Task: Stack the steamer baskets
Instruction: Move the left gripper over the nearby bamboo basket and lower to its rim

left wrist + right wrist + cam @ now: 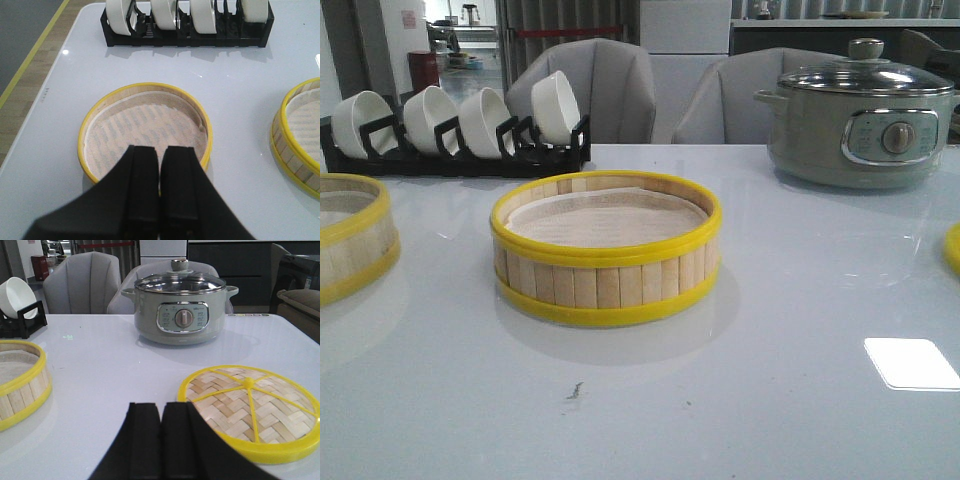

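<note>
Front view: a round steamer basket (606,250) of pale bamboo slats with glossy yellow rims and a whitish paper liner is seen mid-tabletop; a second basket (352,235) is cut off at the left edge.

Left wrist view: the left gripper (160,165) is pressed closed, holding nothing, its black fingers (141,172) poised over the near rim of the second basket (145,131).

Right wrist view: the right gripper (162,427) is likewise clenched on nothing, just beside a flat woven bamboo lid (249,410) with yellow spokes, near the right edge.
</note>
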Robot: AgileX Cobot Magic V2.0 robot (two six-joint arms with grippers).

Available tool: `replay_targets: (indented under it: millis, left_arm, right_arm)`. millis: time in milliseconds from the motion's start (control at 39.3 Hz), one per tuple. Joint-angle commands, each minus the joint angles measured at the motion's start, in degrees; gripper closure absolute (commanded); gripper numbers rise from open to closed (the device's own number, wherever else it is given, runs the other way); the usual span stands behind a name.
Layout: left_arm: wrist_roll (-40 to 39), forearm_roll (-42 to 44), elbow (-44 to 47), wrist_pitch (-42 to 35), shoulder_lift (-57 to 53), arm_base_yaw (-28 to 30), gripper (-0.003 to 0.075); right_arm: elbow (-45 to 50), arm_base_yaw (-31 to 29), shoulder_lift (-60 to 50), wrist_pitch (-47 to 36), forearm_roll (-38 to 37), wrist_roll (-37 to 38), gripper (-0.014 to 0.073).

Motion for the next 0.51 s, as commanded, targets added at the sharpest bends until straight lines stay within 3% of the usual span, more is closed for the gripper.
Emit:
replay_targets:
  millis: [0,484]
  left_arm:
    - [-0.2,0.0,-2.0,-2.9,-0.3,0.0,0.0636]
    - [-0.2,1.6,-2.0,-0.3,-0.3,0.0,0.0636]
  right_arm:
    - [-0.9,-0.5,-1.2,-5.2,-0.1,-0.4,0.0524]
    - [-0.9,-0.5,-1.2,-5.2,-0.1,-0.4,0.0524]
